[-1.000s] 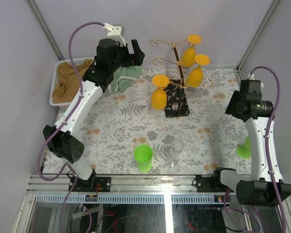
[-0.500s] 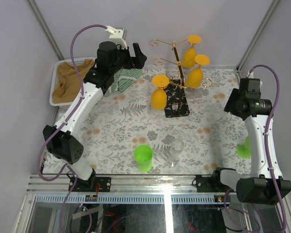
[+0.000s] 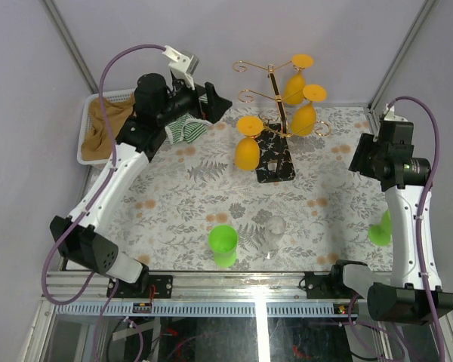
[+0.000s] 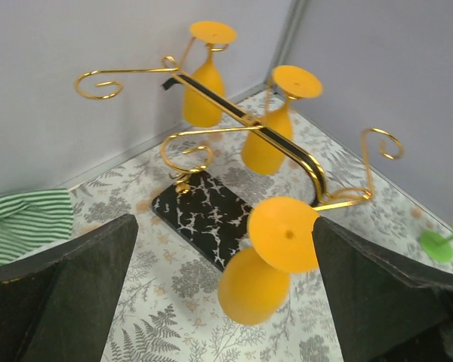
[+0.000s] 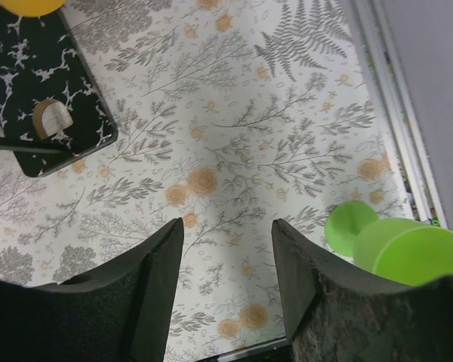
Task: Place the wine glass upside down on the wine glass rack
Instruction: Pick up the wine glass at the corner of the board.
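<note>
The gold wire wine glass rack [image 3: 275, 98] stands on its black patterned base [image 3: 275, 162] at the back middle. Three orange wine glasses hang upside down on it; the lowest one [image 3: 246, 149] is on the left. The rack [image 4: 287, 147] and the lowest orange glass [image 4: 260, 275] fill the left wrist view. My left gripper [image 3: 219, 102] is open and empty, raised left of the rack. My right gripper [image 3: 362, 162] is open and empty above the table at the right. A green wine glass [image 3: 223, 245] and a clear glass [image 3: 274, 232] stand near the front. Another green glass [image 5: 400, 245] is by the right edge.
A white basket [image 3: 87, 136] with a brown cloth sits at the back left. A green striped cloth [image 3: 185, 130] lies beside it, under my left arm. Grey walls close the back and sides. The table's right rail [image 5: 392, 121] runs close to the second green glass.
My left arm has swung its wrist up and turned toward the rack, and its elbow has shifted left. The right arm has risen slightly. The glasses have not moved.
</note>
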Robot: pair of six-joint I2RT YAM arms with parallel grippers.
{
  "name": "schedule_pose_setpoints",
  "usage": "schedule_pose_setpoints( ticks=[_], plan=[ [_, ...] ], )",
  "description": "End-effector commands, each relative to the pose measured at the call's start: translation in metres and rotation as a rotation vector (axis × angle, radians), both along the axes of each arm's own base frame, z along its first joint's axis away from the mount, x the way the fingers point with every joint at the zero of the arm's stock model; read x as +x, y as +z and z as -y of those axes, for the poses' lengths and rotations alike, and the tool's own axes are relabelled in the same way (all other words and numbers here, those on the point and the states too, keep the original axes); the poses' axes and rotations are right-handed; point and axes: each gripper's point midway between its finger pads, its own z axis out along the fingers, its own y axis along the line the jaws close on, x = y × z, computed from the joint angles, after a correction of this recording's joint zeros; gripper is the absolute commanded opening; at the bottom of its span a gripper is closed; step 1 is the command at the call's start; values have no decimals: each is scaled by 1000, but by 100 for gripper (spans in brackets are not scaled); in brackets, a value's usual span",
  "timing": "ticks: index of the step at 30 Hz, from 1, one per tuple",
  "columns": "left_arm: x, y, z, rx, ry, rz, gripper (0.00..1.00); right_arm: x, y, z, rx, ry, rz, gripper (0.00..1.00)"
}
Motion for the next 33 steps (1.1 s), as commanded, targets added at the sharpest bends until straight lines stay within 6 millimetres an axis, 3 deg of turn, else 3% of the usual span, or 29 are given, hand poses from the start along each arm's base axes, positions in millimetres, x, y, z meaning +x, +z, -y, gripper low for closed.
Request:
schedule_pose_setpoints(
  ticks=[1, 6, 11, 16, 18, 25, 33],
  plan=[
    [-46, 32, 16, 12, -191, 174, 100, -7, 21, 19, -97, -48, 19, 57],
    [-84, 37, 49, 6, -352, 196, 100, 10, 26, 18, -45, -106, 44, 58],
    [-104, 27, 80, -19, -463, 159, 100, 26, 60, 18, -38, -111, 161, 59],
    [-118, 9, 119, -29, -564, 105, 100, 21, 96, 34, -134, -138, 208, 59],
    [-123, 3, 128, -23, -590, 78, 100, 20, 97, 30, -123, -120, 211, 59],
    [-152, -55, 130, 123, -589, -92, 100, 18, 97, 31, -128, -119, 217, 59],
    [-213, -116, 122, 359, -630, -288, 100, 39, 108, 30, -135, -93, 246, 59]
  ],
)
